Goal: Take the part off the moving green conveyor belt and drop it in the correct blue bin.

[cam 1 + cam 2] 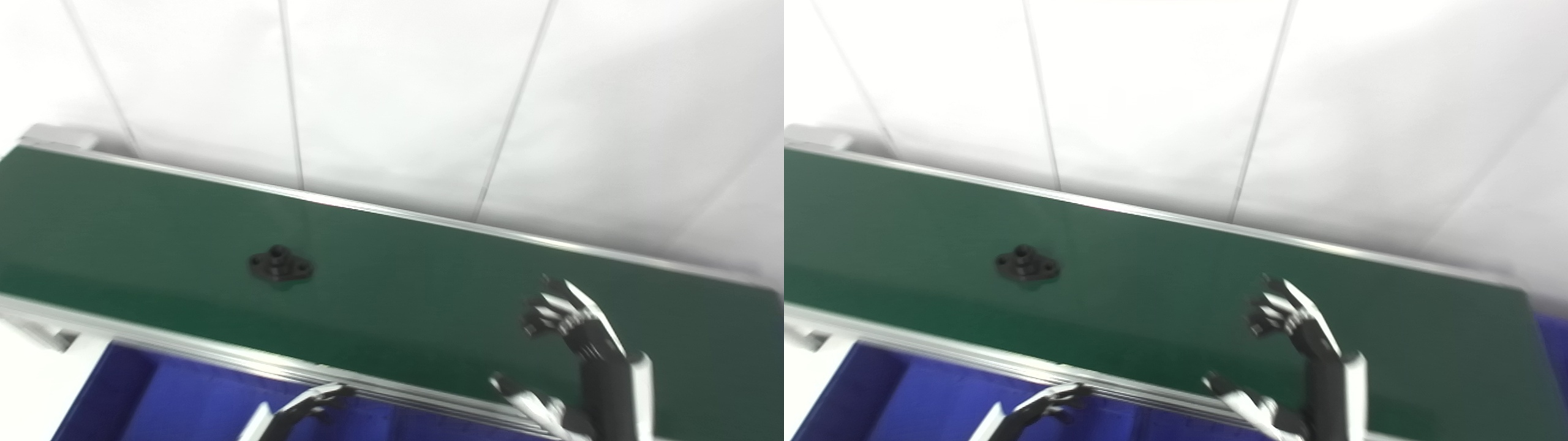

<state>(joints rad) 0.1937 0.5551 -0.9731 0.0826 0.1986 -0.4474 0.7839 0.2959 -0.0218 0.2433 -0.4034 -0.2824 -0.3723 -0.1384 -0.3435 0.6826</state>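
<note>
A small black flanged part point(281, 265) lies flat on the green conveyor belt point(429, 288), left of centre. My right hand point(572, 343) hovers over the belt's near right side, open, fingers curled and apart from the thumb, holding nothing, well to the right of the part. Only the fingertips of my left hand point(306, 407) show at the bottom edge, over the blue bin point(153, 398) in front of the belt; nothing is seen in them. The picture is blurred.
An aluminium rail point(184, 349) runs along the belt's near edge and another point(429, 217) along the far edge. White wall panels rise behind. A second patch of blue point(1556, 343) shows at the far right in the right eye view.
</note>
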